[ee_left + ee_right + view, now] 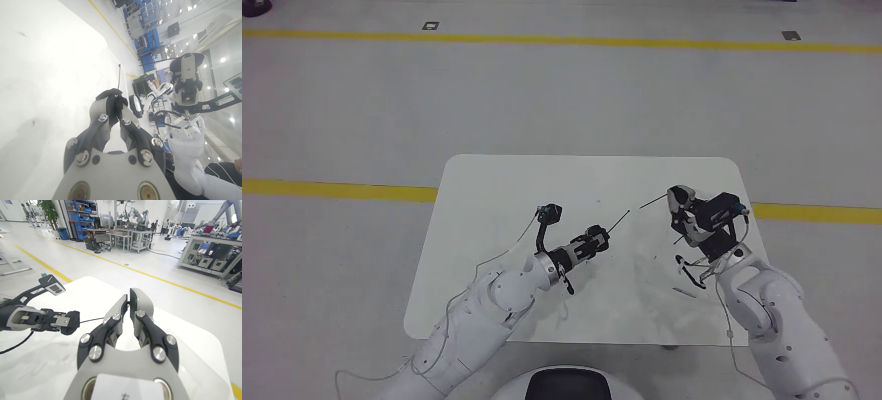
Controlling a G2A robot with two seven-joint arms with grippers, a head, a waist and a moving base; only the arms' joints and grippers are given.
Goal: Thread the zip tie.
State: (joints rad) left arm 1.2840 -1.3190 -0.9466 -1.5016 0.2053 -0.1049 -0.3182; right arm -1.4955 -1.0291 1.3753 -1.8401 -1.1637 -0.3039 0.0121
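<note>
My left gripper (600, 236) (118, 94) is shut on a thin black zip tie (618, 222) (119, 77). Its free end carries a small head and points toward my right gripper (674, 197) (129, 298). The right gripper is shut on a second thin black strip (654, 202) (155, 62), which points back at the left gripper. In the top view the two tips are a small gap apart above the table's middle. I cannot tell whether both strips belong to one tie. In the right wrist view the left gripper (72, 323) is close by, and its strip (91, 320) runs behind my right gripper's left finger.
The white table (542, 200) has rounded corners, with open floor and yellow lines around it. A few thin black pieces (689, 268) lie on the table near the right arm. The table's far side is bare.
</note>
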